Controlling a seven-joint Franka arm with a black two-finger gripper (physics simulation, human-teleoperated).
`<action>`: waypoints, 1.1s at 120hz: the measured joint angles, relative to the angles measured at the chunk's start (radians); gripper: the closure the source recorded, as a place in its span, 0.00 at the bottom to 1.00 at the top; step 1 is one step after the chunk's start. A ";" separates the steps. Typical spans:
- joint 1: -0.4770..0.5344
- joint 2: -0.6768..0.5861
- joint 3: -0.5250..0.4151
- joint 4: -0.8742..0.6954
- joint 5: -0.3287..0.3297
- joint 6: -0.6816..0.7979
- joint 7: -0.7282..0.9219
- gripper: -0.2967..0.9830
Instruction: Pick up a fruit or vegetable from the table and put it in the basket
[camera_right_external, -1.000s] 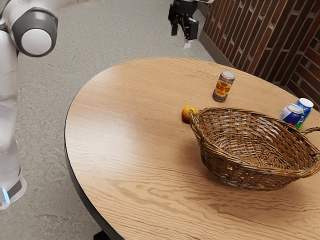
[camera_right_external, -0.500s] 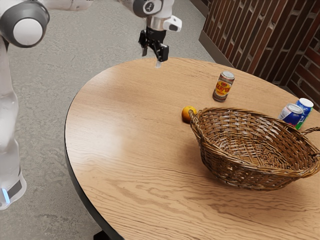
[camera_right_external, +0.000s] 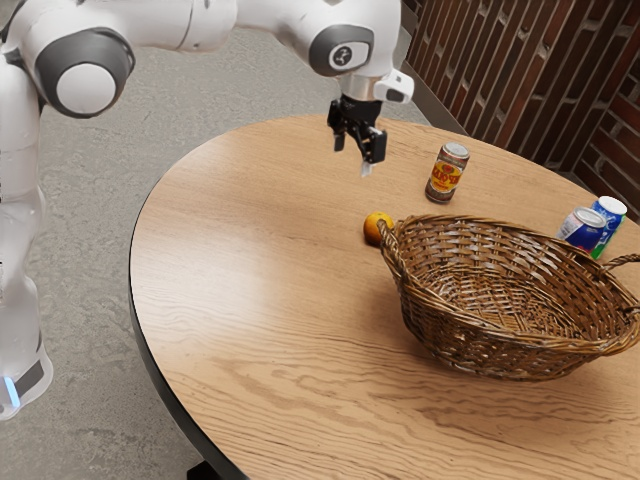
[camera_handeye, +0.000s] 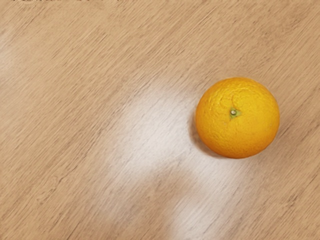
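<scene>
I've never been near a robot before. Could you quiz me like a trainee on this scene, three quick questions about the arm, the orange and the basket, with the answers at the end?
1. Multiple choice: where is the orange?
A) Held up in the air
B) On the table, beside the basket
C) On the floor

2. True or false: the end effector is open and holding nothing.

3. Fill in the missing word: the basket is woven and has a looped ____ at each end.

Key:
1. B
2. True
3. handle
</scene>
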 joint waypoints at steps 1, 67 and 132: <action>0.000 0.001 0.000 0.001 -0.001 0.001 0.000 0.23; -0.057 0.207 0.000 0.145 -0.065 0.019 -0.010 0.23; 0.068 0.312 -0.074 0.177 -0.107 0.051 -0.013 0.23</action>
